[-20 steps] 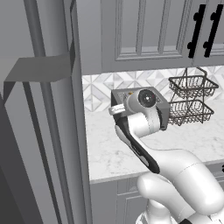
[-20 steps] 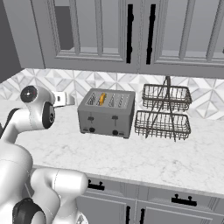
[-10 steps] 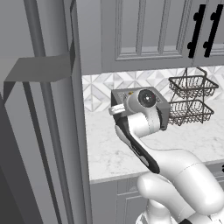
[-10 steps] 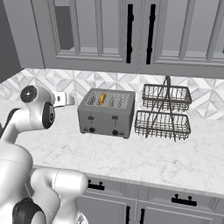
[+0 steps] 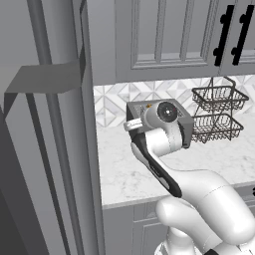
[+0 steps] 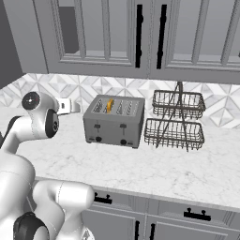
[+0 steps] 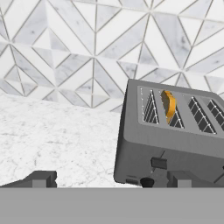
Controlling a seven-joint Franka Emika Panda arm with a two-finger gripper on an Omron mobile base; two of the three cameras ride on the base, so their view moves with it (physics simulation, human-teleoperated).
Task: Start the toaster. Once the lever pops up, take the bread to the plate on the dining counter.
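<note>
You see the toaster [image 6: 114, 121], a boxy brushed-grey block with four slots, on the veined white marble counter [image 6: 154, 171] against diamond-patterned tiles. The bread [image 7: 169, 106], golden-crusted, stands upright in its second slot from the left. A small dark lever [image 7: 159, 163] sits on its front at about 6 o'clock below the bread. A two-tier wire basket [image 6: 175, 121] stands at the toaster's 3 o'clock. The gripper [image 7: 111, 179] is spread wide, holding nothing, short of the toaster. Nothing has shifted since a second ago.
</note>
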